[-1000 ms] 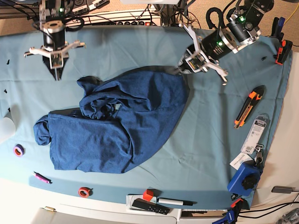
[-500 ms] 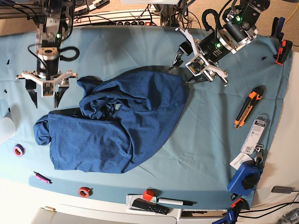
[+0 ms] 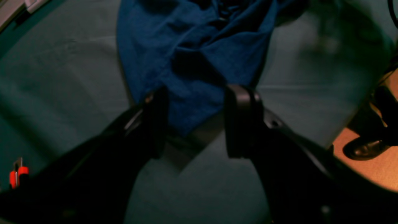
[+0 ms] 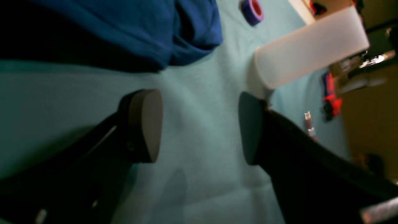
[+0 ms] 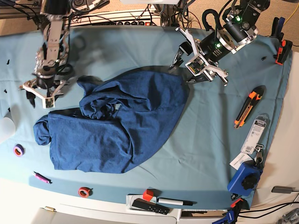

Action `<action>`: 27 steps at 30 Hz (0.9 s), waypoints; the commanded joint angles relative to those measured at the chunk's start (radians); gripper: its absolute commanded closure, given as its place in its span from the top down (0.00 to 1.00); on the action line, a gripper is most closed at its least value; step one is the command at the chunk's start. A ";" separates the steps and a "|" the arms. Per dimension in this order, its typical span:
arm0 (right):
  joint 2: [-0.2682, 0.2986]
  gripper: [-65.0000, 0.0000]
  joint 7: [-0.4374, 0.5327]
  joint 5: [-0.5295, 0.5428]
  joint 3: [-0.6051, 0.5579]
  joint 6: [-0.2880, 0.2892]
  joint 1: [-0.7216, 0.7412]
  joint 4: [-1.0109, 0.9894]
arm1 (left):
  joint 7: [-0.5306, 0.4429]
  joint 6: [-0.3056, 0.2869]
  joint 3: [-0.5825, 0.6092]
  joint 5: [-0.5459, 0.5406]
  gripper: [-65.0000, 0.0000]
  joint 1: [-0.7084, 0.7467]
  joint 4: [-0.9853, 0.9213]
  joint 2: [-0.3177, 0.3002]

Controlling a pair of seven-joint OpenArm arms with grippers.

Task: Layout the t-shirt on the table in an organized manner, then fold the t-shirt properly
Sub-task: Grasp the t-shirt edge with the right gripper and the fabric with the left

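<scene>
- We see the t-shirt (image 5: 117, 123) lying crumpled mid-table (image 5: 210, 135), toward the left.
- Our left gripper (image 5: 184, 70) gapes wide over the shirt's far right edge, holding nothing.
- Our right gripper (image 5: 41, 98) spreads wide, empty, just left of the shirt.

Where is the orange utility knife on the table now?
In the base view the orange utility knife lies on the right side of the table, above the packaged item and well apart from the t-shirt.
</scene>
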 commanded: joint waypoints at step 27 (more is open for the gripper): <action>0.091 0.58 0.027 -0.058 -0.139 0.033 0.129 -0.085 | -0.015 0.007 -0.003 -0.007 0.45 -0.019 0.016 0.003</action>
